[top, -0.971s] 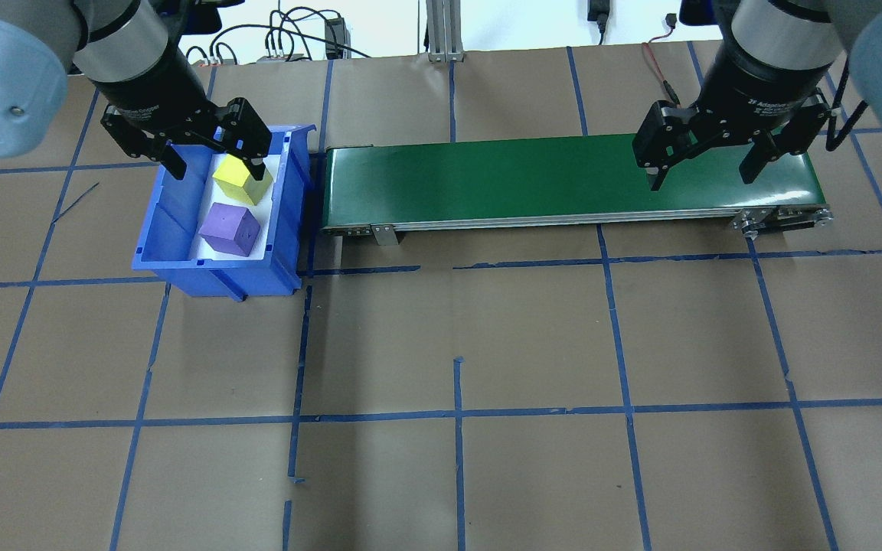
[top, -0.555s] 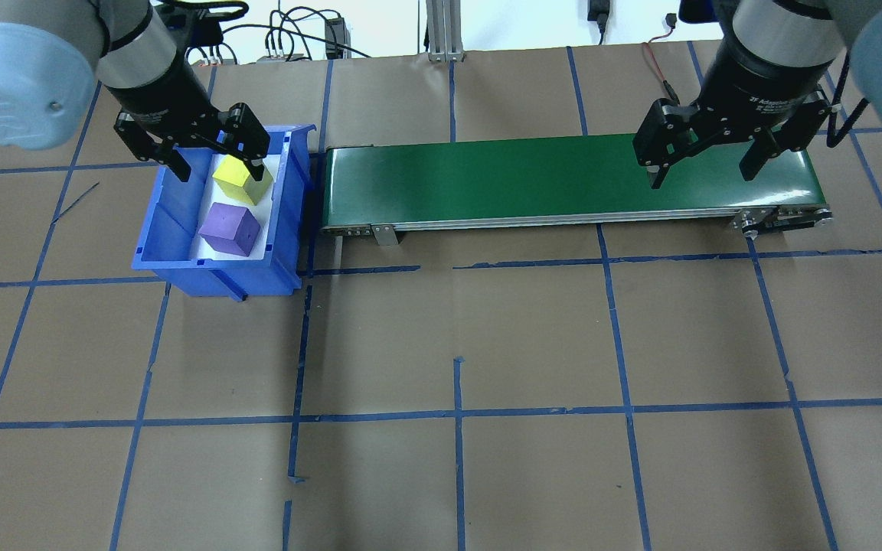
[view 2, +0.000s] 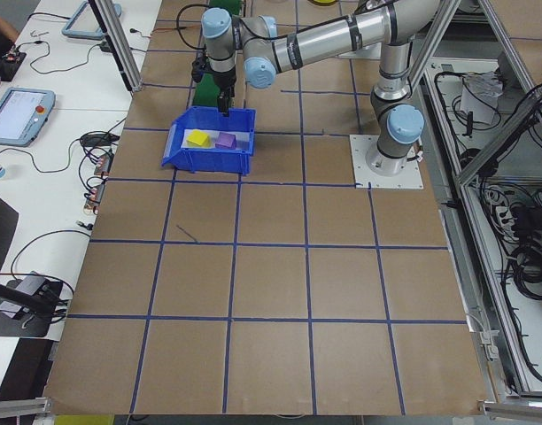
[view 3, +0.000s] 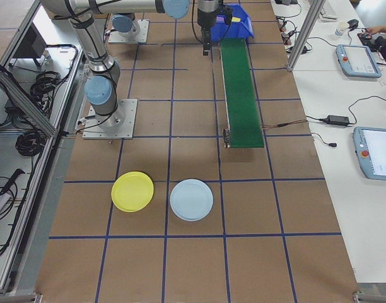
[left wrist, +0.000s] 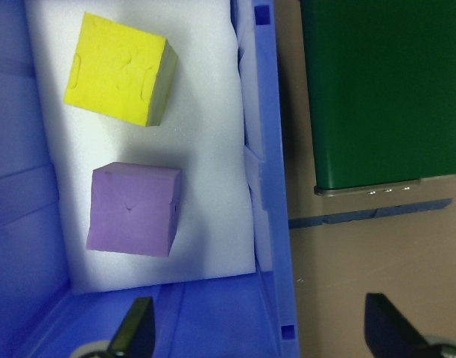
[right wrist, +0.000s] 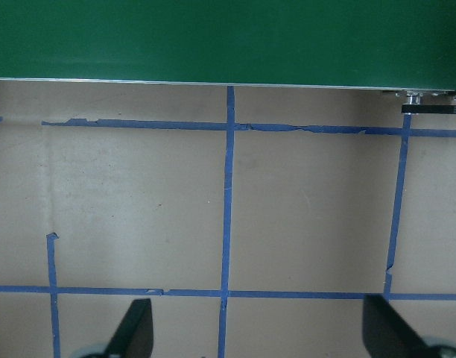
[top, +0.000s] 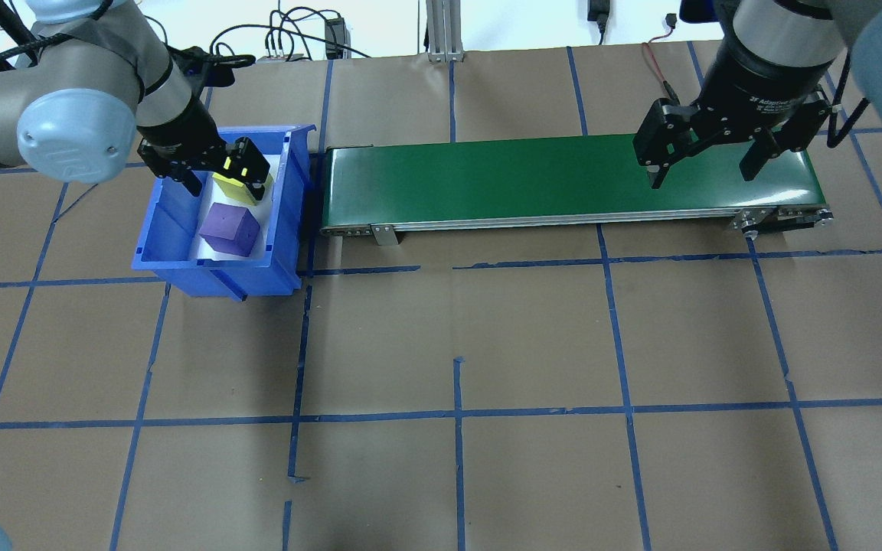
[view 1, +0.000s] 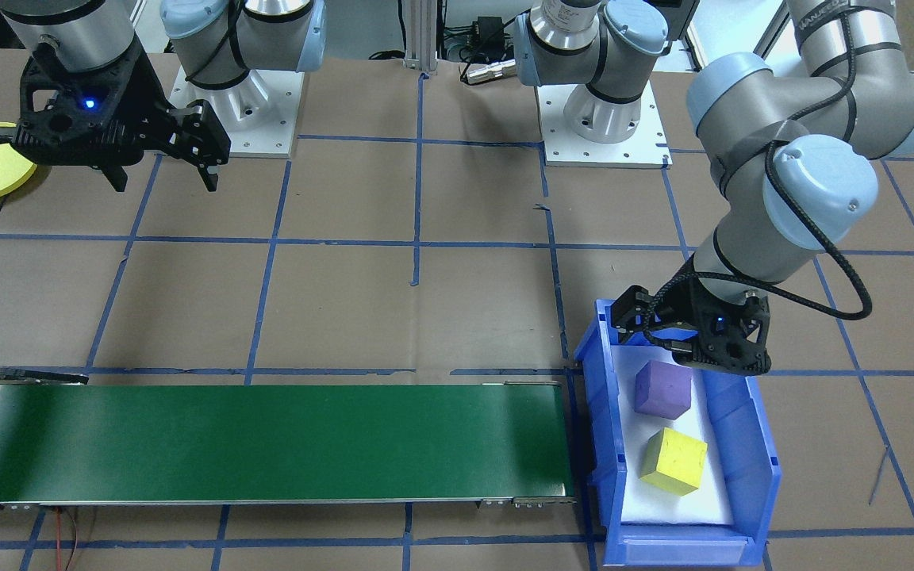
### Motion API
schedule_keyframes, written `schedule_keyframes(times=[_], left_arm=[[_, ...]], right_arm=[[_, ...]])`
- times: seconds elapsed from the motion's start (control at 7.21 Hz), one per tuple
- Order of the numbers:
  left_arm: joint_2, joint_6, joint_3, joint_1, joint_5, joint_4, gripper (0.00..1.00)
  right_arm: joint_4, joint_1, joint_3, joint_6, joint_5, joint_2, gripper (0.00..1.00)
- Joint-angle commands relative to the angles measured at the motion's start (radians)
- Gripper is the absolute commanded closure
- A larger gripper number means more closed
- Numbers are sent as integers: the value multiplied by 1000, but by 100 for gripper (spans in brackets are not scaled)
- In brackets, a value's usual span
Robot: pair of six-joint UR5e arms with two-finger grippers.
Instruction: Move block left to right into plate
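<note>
Over the blue bin at my left end of the table hangs my left gripper, its jaws spread wide and holding nothing. From my left wrist camera I see both fingertips at the bottom edge, one above the bin's inner wall and the other out past its rim toward the table. Inside the bin, on a white foam pad, lie two blocks: the yellow block and the purple block, close together but not touching. In the overhead view my left gripper partly covers the yellow one.

Beside the bin runs the green conveyor belt, bare along its length. My right gripper hangs over the table beside it, jaws likewise wide apart and empty; its wrist camera looks down on the belt's edge and the brown taped table.

Two plates sit on the table beyond the belt's right end: a yellow plate and a light blue plate, side by side.
</note>
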Motion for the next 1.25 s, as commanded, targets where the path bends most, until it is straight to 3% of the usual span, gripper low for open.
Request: schedule_keyframes(times=[0.0,0.55,1.11], left_arm=[[-28,47,-4,27,-2,29,0],[-132,126,-9,38,-1,101,0],[-159,127,-79,39,5,162,0]], right_arm=[[0,0,2,2,-1,0,0],[0,0,0,3,-3,0,0],[-1,-1,-2,0,-3,0,0]])
